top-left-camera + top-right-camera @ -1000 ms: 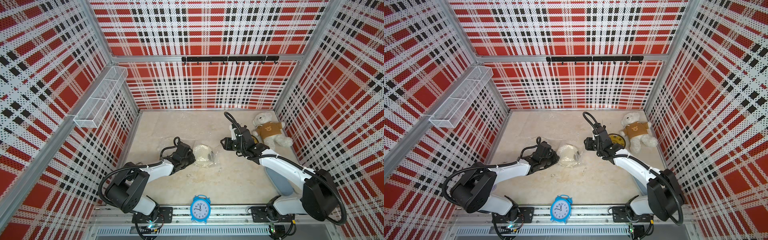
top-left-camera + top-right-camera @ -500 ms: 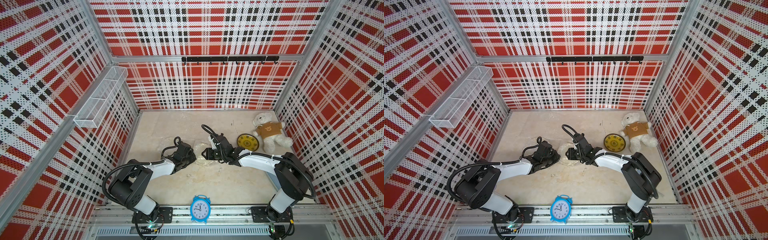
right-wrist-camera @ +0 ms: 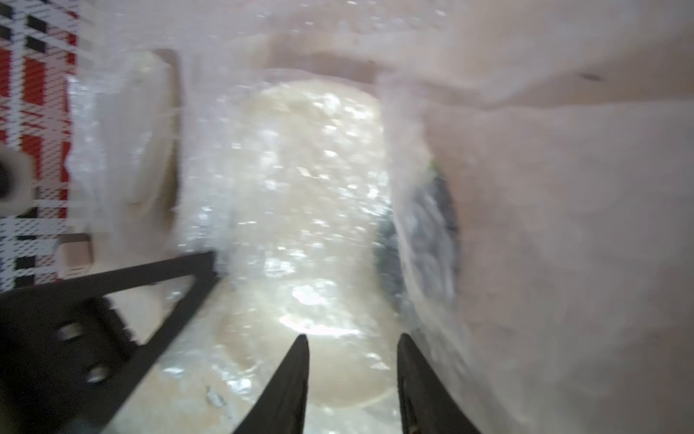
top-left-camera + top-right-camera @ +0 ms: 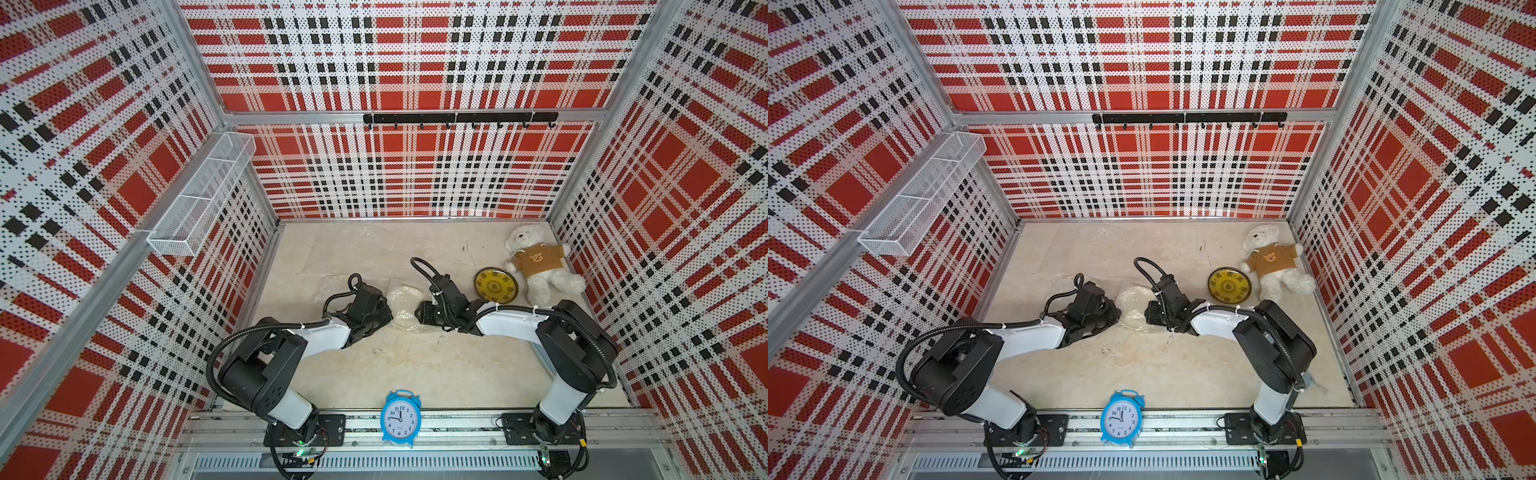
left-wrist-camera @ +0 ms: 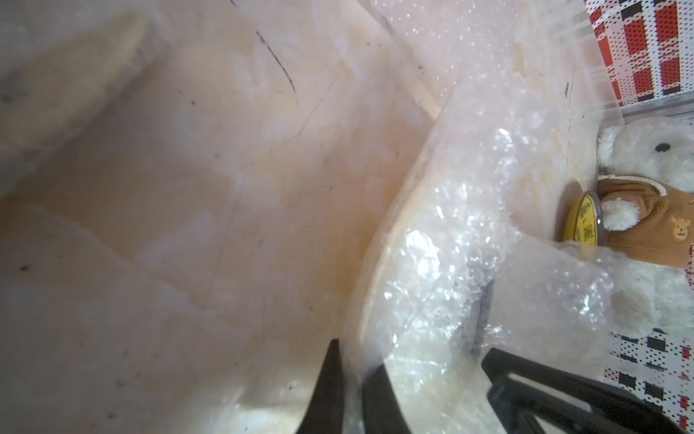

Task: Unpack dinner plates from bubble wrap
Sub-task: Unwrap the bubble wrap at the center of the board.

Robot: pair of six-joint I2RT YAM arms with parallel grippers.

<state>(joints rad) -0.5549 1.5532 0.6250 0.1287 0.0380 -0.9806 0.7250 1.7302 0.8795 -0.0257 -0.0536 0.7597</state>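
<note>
My left gripper (image 4: 385, 312) was clamped together on an edge of the bubble wrap (image 5: 450, 233), while my right gripper (image 4: 419, 311) stood with its jaws apart at the bundle's opposite side. The wrapped cream plate (image 3: 300, 169) lay on the surface (image 4: 415, 365) between the 2 grippers, and the bundle's longer axis ran front to back. 1 yellow plate (image 4: 496, 285) lay flat, face up, just beside the teddy bear (image 4: 538, 266).

Red plaid walls (image 4: 395, 62), beige marbled floor (image 4: 415, 365)
</note>
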